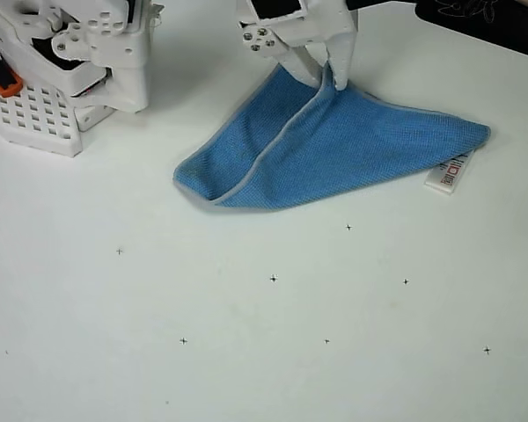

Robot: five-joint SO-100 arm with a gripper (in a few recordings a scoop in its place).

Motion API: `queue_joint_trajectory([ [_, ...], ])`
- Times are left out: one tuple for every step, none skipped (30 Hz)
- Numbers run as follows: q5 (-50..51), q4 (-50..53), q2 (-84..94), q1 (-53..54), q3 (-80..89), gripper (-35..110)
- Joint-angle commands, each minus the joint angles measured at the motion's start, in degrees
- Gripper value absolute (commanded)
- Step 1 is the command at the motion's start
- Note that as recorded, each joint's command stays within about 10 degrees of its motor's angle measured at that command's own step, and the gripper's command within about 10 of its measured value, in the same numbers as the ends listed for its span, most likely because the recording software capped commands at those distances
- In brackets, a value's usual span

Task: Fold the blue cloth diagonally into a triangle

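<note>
The blue cloth (pixel 334 149) lies on the white table in the overhead view, doubled over into a rough triangle with pale grey edging along its fold line. Its small white tag (pixel 448 173) sticks out at the right corner. My white gripper (pixel 326 81) comes down from the top edge and is shut on the cloth's top corner, where the layers bunch up between the fingers (pixel 341 61). The pinched corner sits a little lifted above the rest of the cloth.
The arm's white base and a perforated white block (pixel 44 114) stand at the top left. A dark object (pixel 484 22) fills the top right corner. Small black cross marks (pixel 273 279) dot the white table (pixel 264 352) in front.
</note>
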Motion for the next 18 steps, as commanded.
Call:
queue_joint_trajectory([
  [2.5,-0.5,1.4,-1.4,1.8,0],
  [3.3,-0.5,1.9,-1.7,2.6,0],
  [4.0,-0.6,2.3,-2.0,3.5,0],
  [4.7,-1.3,2.9,-2.5,4.7,0],
  [5.4,-2.2,3.8,-3.2,6.2,0],
  [6.2,-3.1,5.1,-3.7,7.8,0],
  [7.1,-3.6,6.5,-4.1,9.4,0],
  [7.8,-4.0,7.6,-4.5,10.7,0],
  [7.9,-4.2,8.4,-4.7,11.7,0],
  [7.9,-4.4,9.1,-4.7,12.3,0],
  [8.0,-4.4,9.7,-4.8,12.6,0],
  [8.0,-4.4,9.8,-4.8,12.6,0],
  [7.8,-4.4,9.8,-4.8,12.6,0],
  [7.6,-4.4,9.8,-4.7,12.6,0],
  [7.5,-4.4,9.8,-4.6,12.6,0],
  [7.4,-4.4,9.8,-4.6,12.6,2],
  [7.1,-4.5,9.8,-4.6,12.6,8],
  [6.9,-4.6,9.8,-4.6,12.6,11],
])
